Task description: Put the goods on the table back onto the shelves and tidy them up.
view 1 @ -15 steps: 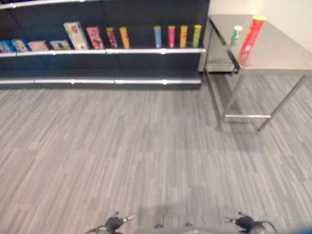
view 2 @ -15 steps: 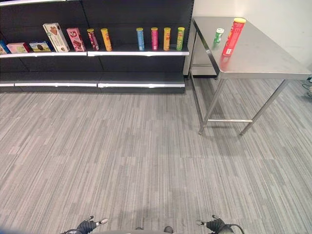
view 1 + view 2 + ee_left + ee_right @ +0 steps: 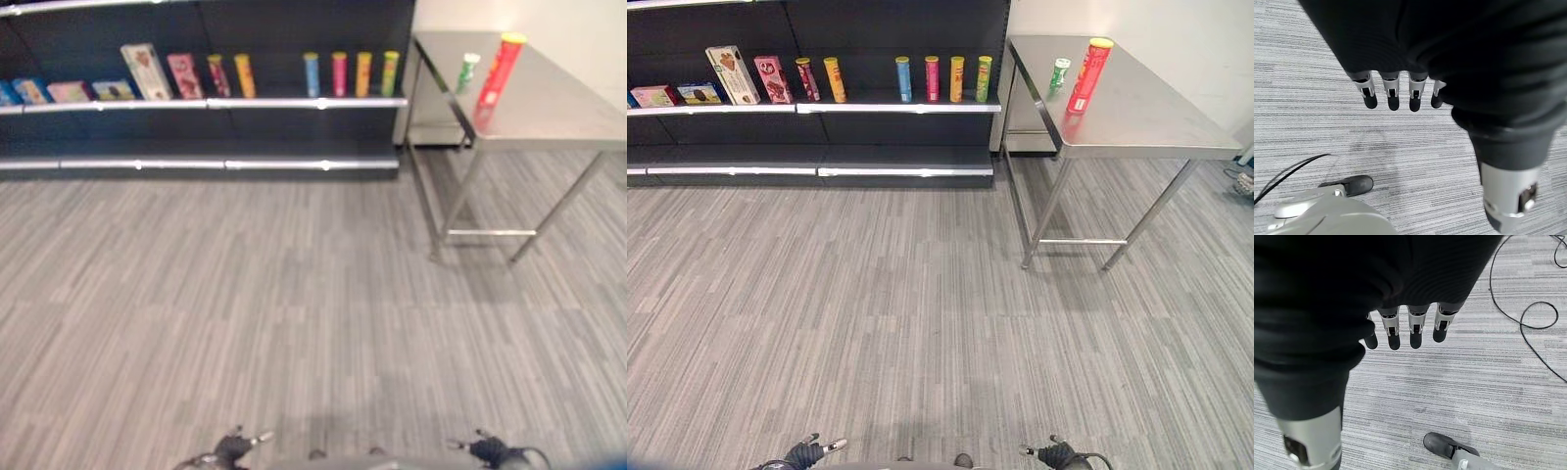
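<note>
Left hand (image 3: 1415,58): fingers (image 3: 1393,95) hang straight and relaxed, thumb apart, nothing held, carpet beneath. Right hand (image 3: 1400,289): the same, fingers (image 3: 1415,335) straight, empty, over bare floor. Both hands sit low at the near edge in the head views.

Goods to move: tall red can (image 3: 1088,75) with a yellow lid and small green can (image 3: 1059,72), both upright, close together near the left edge of the steel table (image 3: 1156,122), ahead and to the right. Well apart from either hand.

Step in hand, as I judge it: the approach; no pickup begun. Next move calls for walking up to the table's near side, then raising a hand to reach one can.

Around: dark shelves (image 3: 901,104) ahead on the left, a row of upright cans (image 3: 931,78) at the right end, boxes (image 3: 730,74) further left. Open shelf space between the yellow can and the blue one. Carpet between is unobstructed; the table legs (image 3: 1043,211) and its corner are the thing to skirt.
</note>
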